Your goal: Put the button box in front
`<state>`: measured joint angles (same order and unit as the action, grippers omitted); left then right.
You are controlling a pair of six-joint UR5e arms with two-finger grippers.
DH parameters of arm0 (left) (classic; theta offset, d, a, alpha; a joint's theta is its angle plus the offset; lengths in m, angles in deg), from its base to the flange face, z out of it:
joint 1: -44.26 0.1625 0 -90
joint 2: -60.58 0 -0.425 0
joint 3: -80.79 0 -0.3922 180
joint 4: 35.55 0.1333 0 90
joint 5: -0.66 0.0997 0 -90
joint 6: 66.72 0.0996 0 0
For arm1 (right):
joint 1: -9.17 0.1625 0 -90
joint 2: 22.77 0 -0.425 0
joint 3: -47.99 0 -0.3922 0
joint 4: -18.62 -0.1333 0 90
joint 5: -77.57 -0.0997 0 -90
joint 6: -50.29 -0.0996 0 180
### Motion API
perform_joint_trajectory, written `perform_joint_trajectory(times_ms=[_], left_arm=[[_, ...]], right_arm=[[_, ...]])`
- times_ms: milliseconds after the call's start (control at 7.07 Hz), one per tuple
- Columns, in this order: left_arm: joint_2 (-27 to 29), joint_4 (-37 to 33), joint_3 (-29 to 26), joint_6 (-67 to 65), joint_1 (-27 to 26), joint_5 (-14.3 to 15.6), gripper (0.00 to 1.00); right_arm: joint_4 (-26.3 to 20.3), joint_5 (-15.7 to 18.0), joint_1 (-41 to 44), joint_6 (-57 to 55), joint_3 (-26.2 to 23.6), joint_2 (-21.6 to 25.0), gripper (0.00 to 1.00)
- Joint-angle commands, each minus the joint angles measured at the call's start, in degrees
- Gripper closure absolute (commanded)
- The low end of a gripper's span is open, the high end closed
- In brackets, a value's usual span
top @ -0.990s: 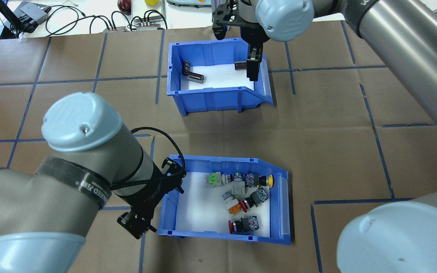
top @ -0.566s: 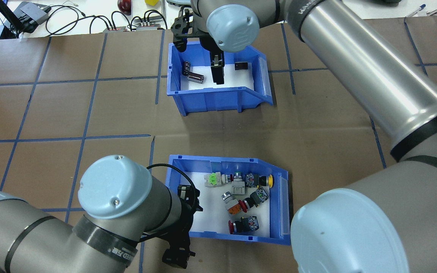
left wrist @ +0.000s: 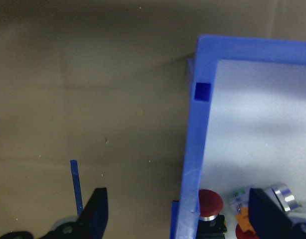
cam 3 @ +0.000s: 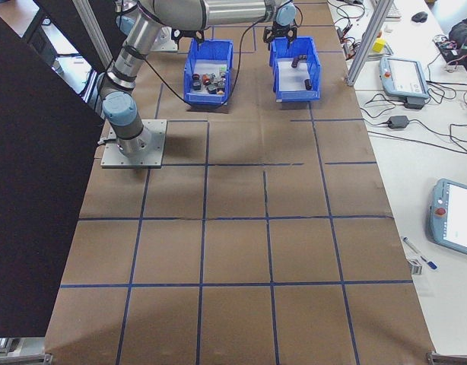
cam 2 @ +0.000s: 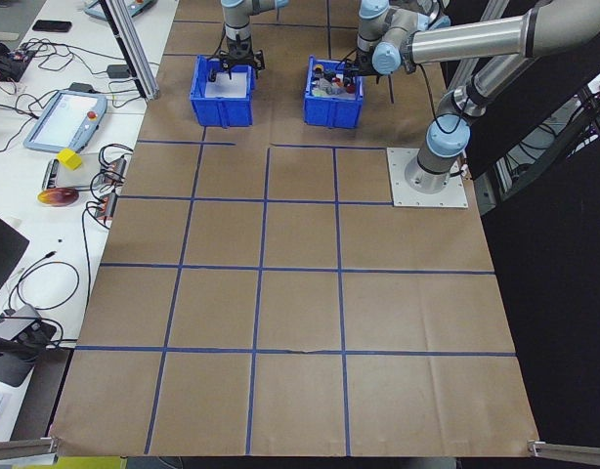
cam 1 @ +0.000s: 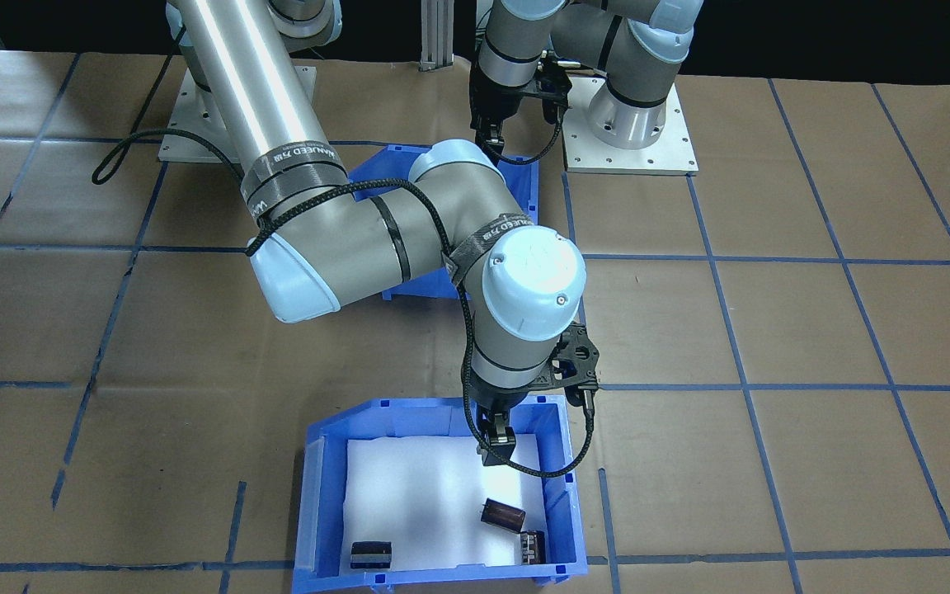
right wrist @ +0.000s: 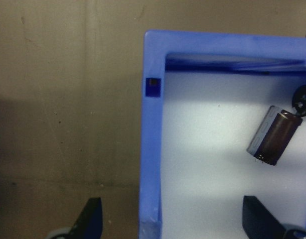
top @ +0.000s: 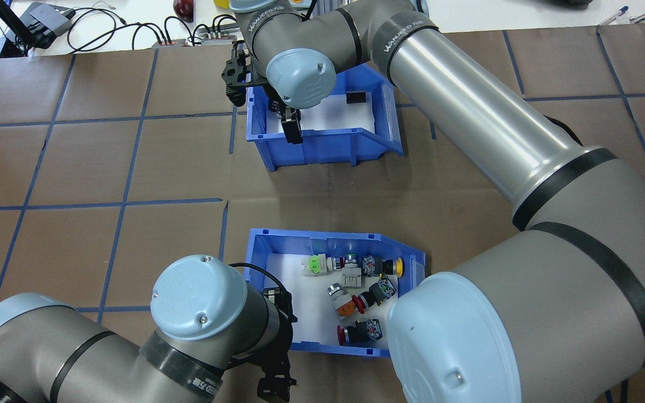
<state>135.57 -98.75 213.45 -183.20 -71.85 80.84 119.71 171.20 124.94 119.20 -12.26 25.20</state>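
Silver arms (top: 468,106) — pale-blue caps, black cables

You can read "WANJEED" in white letters on the black strap (top: 406,34) around the right arm (top: 468,112), well up the arm from the right gripper (top: 291,126). A second strap (top: 261,21), closer behind that gripper, carries the same word. In the front-facing view, Chinese characters follow it. The left arm's strap (top: 188,380), just behind the left gripper (top: 274,385), bears white print only partly in view.
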Motion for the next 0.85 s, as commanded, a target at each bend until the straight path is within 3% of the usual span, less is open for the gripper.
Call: perform_joint_trajectory(times_ms=[0, 141, 283, 424, 566, 707], left_arm=[[3.2, 4.3, 0.1, 3.3, -0.9, -0.1, 0.02], [4.1, 4.8, 0.4, 3.5, -2.1, 0.0, 0.04], [4.5, 9.4, 2.3, 3.5, -2.7, -0.3, 0.12], [4.5, 12.4, 3.4, 3.4, -2.9, -0.4, 0.22], [4.5, 12.9, 3.4, 3.4, -2.9, -0.5, 0.48], [4.6, 13.0, 3.5, 3.5, -2.9, -0.6, 0.62]], right_arm=[[2.3, 0.2, -0.5, -0.2, -4.2, 0.5, 0.00], [2.9, 0.2, -0.2, -0.6, -5.0, 0.0, 0.03], [2.9, 0.3, -0.1, -0.8, -5.4, -0.2, 0.27], [2.9, 0.6, -0.5, -0.4, -5.2, 0.4, 0.58], [2.9, 0.7, -0.5, -0.4, -5.1, 0.5, 0.84], [2.9, 0.8, -0.6, -0.6, -4.8, 0.5, 0.93]])
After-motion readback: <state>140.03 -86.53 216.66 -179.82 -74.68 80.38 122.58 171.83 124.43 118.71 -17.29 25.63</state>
